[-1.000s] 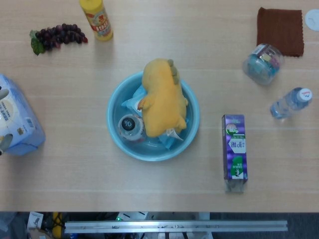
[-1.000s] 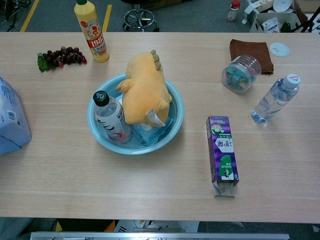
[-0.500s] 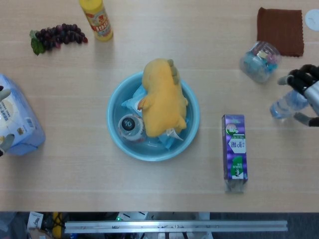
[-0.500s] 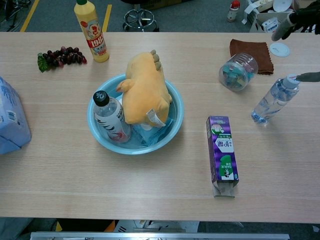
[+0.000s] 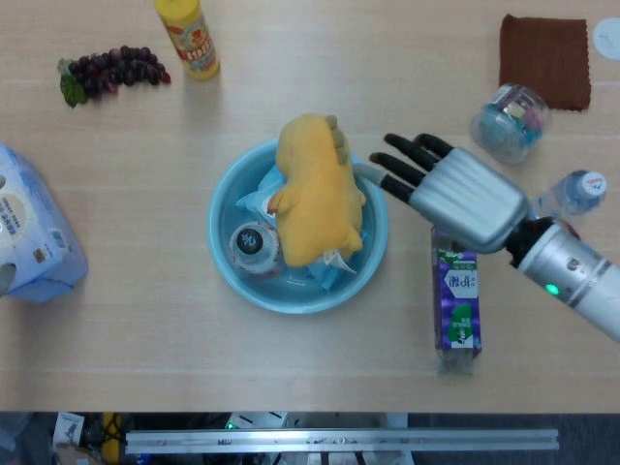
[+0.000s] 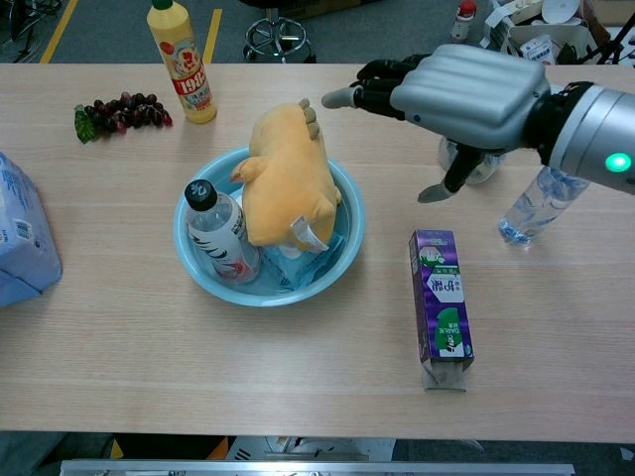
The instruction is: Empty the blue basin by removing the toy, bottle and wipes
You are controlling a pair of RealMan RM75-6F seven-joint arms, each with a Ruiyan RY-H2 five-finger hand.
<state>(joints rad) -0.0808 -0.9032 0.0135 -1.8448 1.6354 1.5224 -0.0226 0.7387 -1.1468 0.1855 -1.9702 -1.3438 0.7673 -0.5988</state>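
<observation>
Right hand (image 5: 455, 189) empty, fingers spread, above desk (image 5: 145, 320) just right of basin (image 5: 223, 252), fingertips near toy (image 5: 318, 194). Toy, bottle (image 5: 254, 243), wipes (image 5: 325, 271) all in basin; wipes mostly hidden under toy. Left hand barely seen, fingertips only.

Both views are bright and evenly lit from overhead, with no dark corners. Shadows on the counter (image 5: 145, 320) are soft and short, sitting close under each thing. My right hand (image 5: 455, 194) catches pale highlights along its silver back, strongest at the upper right of the chest view, and its dark fingers (image 6: 372, 94) look slightly smeared there. Lower right in the head view, a small green light glows on my wrist. Focus is otherwise fairly sharp throughout.
</observation>
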